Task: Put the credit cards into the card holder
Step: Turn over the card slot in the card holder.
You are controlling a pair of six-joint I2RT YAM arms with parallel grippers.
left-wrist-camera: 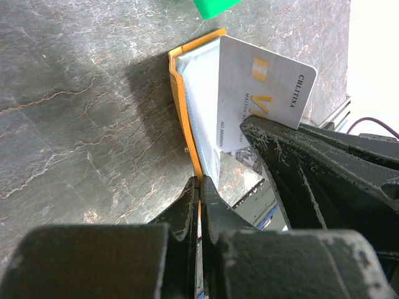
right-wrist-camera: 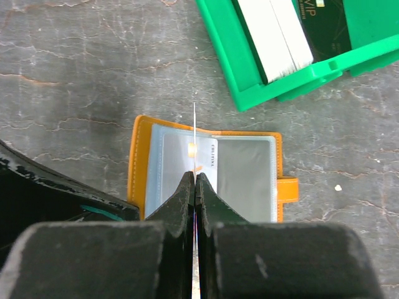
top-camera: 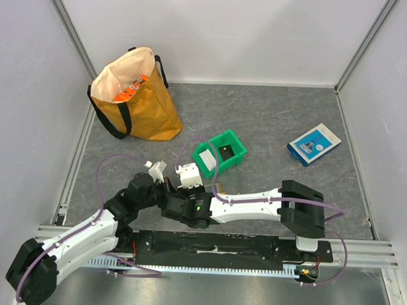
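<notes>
The orange card holder (right-wrist-camera: 140,163) is held open and tilted above the table, its clear sleeves facing up. My right gripper (right-wrist-camera: 194,177) is shut on a white credit card (right-wrist-camera: 194,128), held on edge over the middle sleeves. In the left wrist view the card (left-wrist-camera: 255,93) stands tilted against the sleeves, with the right gripper's fingers (left-wrist-camera: 299,162) on its lower edge. My left gripper (left-wrist-camera: 200,184) is shut on the card holder's orange edge (left-wrist-camera: 181,106). In the top view both grippers, the left (top-camera: 163,180) and the right (top-camera: 191,182), meet just in front of the green bin and hide the holder.
A green bin (right-wrist-camera: 280,87) just beyond the holder has white cards (right-wrist-camera: 274,31) and a black card (right-wrist-camera: 324,18); it also shows in the top view (top-camera: 238,156). An orange-yellow tote bag (top-camera: 135,95) stands at the back left. A blue-and-white box (top-camera: 314,144) lies at the right.
</notes>
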